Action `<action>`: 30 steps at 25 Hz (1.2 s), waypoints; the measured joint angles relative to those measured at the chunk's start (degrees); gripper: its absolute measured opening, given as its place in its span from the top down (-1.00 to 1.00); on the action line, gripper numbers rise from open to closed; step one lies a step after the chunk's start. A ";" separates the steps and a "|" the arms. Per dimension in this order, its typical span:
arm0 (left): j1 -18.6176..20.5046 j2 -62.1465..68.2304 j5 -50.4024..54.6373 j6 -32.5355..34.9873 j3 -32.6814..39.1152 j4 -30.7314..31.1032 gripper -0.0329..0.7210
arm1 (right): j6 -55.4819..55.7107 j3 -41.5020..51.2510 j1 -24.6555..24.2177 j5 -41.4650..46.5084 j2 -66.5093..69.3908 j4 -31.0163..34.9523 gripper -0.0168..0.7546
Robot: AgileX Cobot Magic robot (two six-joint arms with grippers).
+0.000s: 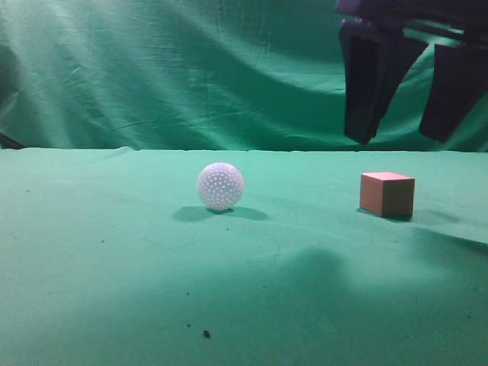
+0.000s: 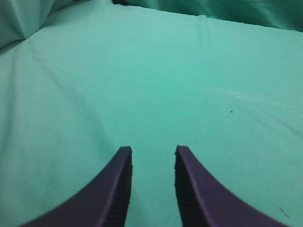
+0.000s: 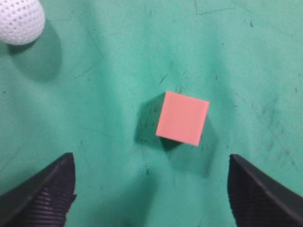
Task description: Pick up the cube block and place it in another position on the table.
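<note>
The cube block (image 1: 387,194) is reddish-brown with a pinkish top and sits on the green table (image 1: 114,252) at the right. In the right wrist view it (image 3: 182,118) lies on the cloth ahead of the jaws, untouched. My right gripper (image 1: 404,137) hangs high above the cube, open wide and empty; its two dark fingers frame the bottom of the right wrist view (image 3: 151,163). My left gripper (image 2: 152,152) is open and empty over bare green cloth; it does not show in the exterior view.
A white dimpled ball (image 1: 220,186) rests on the table left of the cube, and shows at the top left of the right wrist view (image 3: 19,20). A draped green curtain (image 1: 191,69) closes the back. Dark specks (image 1: 206,333) lie near the front.
</note>
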 joint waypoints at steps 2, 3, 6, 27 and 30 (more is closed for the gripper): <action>0.00 0.00 0.00 0.00 0.00 0.00 0.22 | 0.47 -0.83 0.00 -0.88 2.80 -0.94 -0.46; 0.00 0.00 0.00 0.00 0.00 0.00 0.22 | 1.32 -1.13 0.00 -1.15 4.13 -1.54 -0.36; 0.00 0.00 0.00 0.00 0.00 0.00 0.22 | 4.78 -2.02 0.00 -2.39 7.45 -3.63 -0.35; 0.00 0.00 0.00 0.00 0.00 0.00 0.22 | 9.97 -12.57 -13.68 -7.46 6.62 -7.38 0.38; 0.00 0.00 0.00 0.00 0.00 0.00 0.22 | 8.22 -12.57 -14.31 -9.26 9.82 -7.38 0.38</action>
